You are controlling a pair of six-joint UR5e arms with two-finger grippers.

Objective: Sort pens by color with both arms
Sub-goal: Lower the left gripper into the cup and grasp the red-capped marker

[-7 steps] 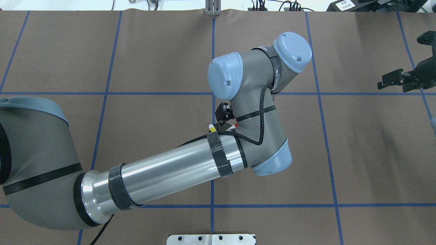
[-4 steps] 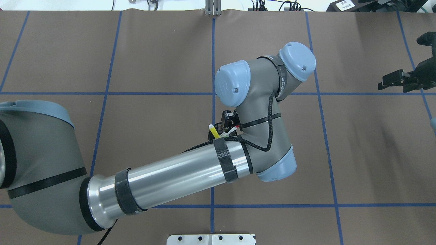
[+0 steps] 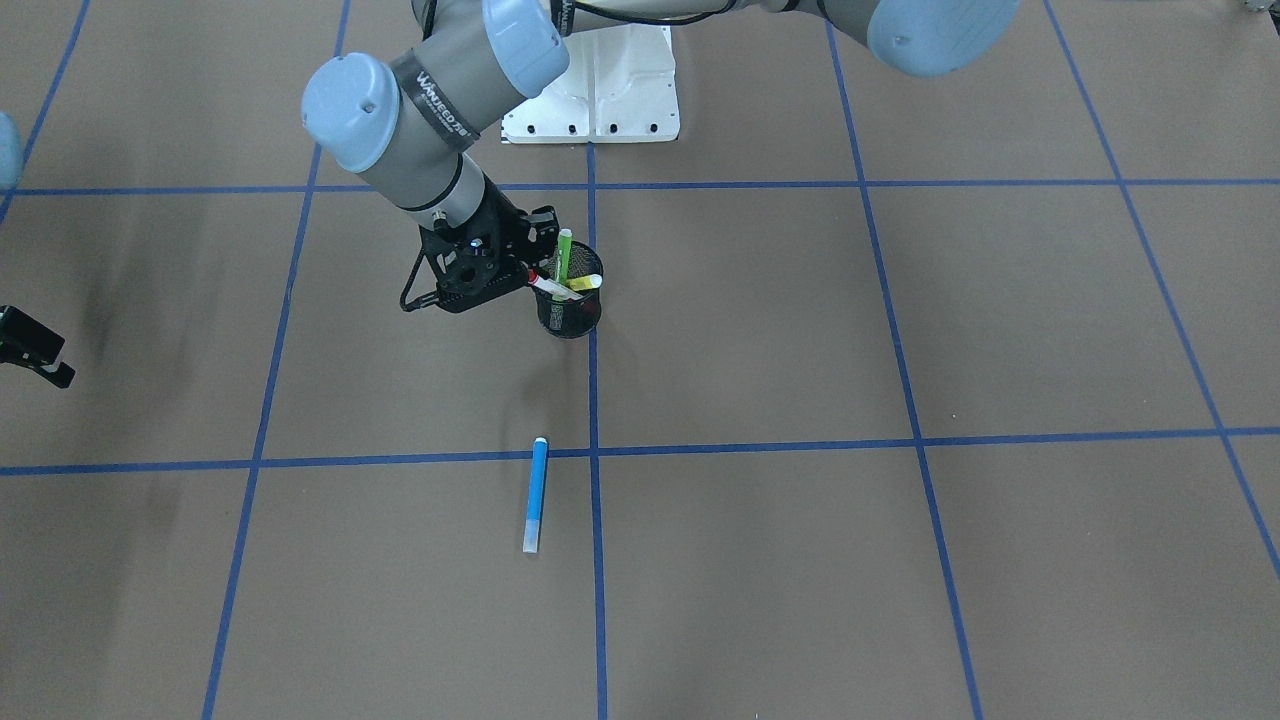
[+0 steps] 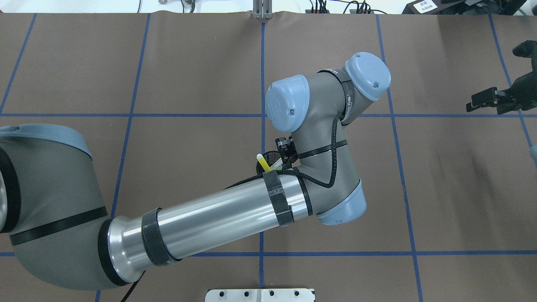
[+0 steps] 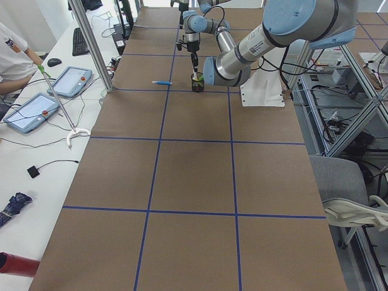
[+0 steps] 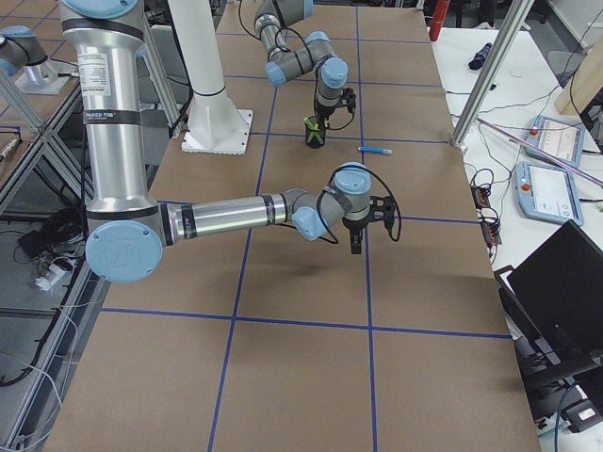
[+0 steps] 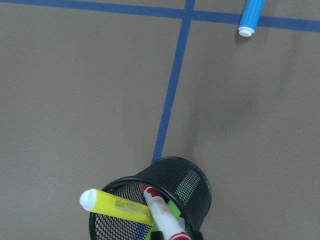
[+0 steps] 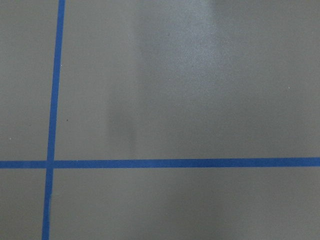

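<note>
Pens: a blue marker pen lies on the brown table, low in the middle. At the left edge hangs the black right gripper; I cannot tell its jaws. Higher up, a black mesh cup holds a lime green pen and a yellow pen. The left gripper squeezes a white red-capped pen there.

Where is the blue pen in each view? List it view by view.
Front-facing: blue pen lies flat below the mesh cup.
Overhead: not visible, left arm blocks it.
Exterior left: blue pen left of cup.
Exterior right: blue pen right of cup.
Left wrist: top right corner.
Right wrist: absent.
Landmark: the mesh cup.
</note>
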